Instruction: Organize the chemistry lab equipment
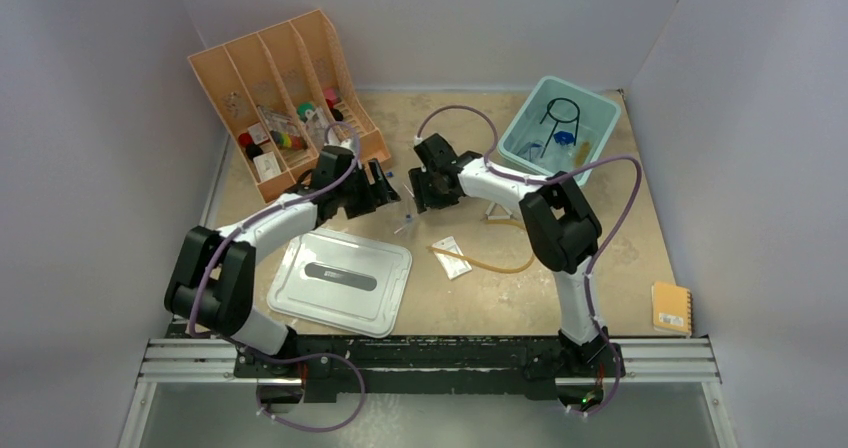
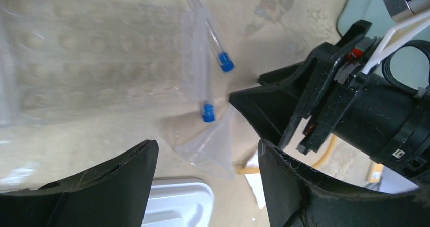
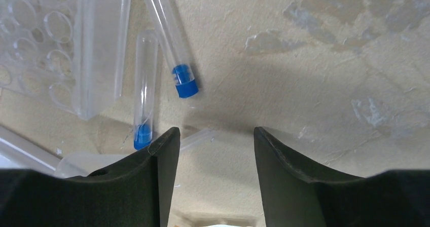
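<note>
**Right wrist:** The right gripper (image 3: pixel 216 133) is pointing down at the tan tabletop (image 3: pixel 329 60). Its two black fingers are standing apart with nothing between them. Two blue-capped thin tubes (image 3: pixel 185 82) are lying just beside the right edge of the clear tube rack (image 3: pixel 40 39), with their caps toward the fingers.

**Left wrist:** The left gripper (image 2: pixel 206 145) is also holding its fingers parted and empty. One clear funnel (image 2: pixel 203 156) is lying on the table beyond the gap, below the rack's corner. The same two tubes are resting at the rack's right edge. The right gripper is reaching in from the right of the rack, and the small label on its wrist is too small to read.

**Top external:** Both arms are stretching forward and bending inward. The grippers are facing each other almost tip to tip at mid-table, where the rack is showing only faintly.
- **Beyond the rack, left:** one peach slotted organizer (image 1: pixel 290 98) is standing.
- **Beyond the rack, right:** one teal bin (image 1: pixel 515 128) is holding a black wire ring (image 1: pixel 562 113) and blue tools (image 1: pixel 565 136).
- **Nearer than the rack, left:** one grey-white lid (image 1: pixel 300 303) is lying flat.
- **Nearer than the rack, right:** one small white packet (image 1: pixel 452 256) is touching the amber rubber hose (image 1: pixel 500 265).
- **Far right of the rack:** one orange notebook (image 1: pixel 671 308) is lying on the table, and its label is unreadable.
</note>
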Controlling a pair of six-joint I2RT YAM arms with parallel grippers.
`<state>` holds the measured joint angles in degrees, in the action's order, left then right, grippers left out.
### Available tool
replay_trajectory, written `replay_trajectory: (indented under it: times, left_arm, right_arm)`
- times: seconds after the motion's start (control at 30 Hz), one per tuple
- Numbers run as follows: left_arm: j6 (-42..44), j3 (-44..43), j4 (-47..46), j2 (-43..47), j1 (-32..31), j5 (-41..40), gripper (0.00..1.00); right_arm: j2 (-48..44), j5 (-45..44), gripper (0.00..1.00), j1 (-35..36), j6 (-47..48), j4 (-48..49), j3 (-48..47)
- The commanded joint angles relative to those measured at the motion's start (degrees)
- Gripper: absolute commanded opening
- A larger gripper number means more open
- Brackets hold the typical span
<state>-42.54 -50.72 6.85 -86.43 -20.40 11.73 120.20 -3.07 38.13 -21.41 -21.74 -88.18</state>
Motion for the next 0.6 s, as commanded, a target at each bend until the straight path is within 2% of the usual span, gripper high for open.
replay_trajectory:
  times: [0.0, 0.17, 0.33, 0.57]
  left_arm:
    - [-7.15, -1.09, -4.18, -0.97, -3.59, 2.47, 0.70]
    - [-10.71, -0.54, -2.12, -3.15, -6.00, -0.56, 0.62]
    - [-13.38, -1.59, 3.77, -5.39, -7.26, -3.60, 0.49]
    - [-17.54, -0.63, 3.01, -6.59, -7.72, -3.30, 0.34]
  right_arm:
    - [-3.15, 1.00, 0.56, -0.12, -5.27, -1.64, 2.57]
    - [-3.67, 0.92, 0.55, -0.08, -8.09, -1.36, 2.43]
    - [-3.92, 0.29, 0.53, -0.22, -11.21, -0.04, 3.63]
    - [-4.86, 0.35, 0.49, -0.17, -14.51, 2.14, 6.17]
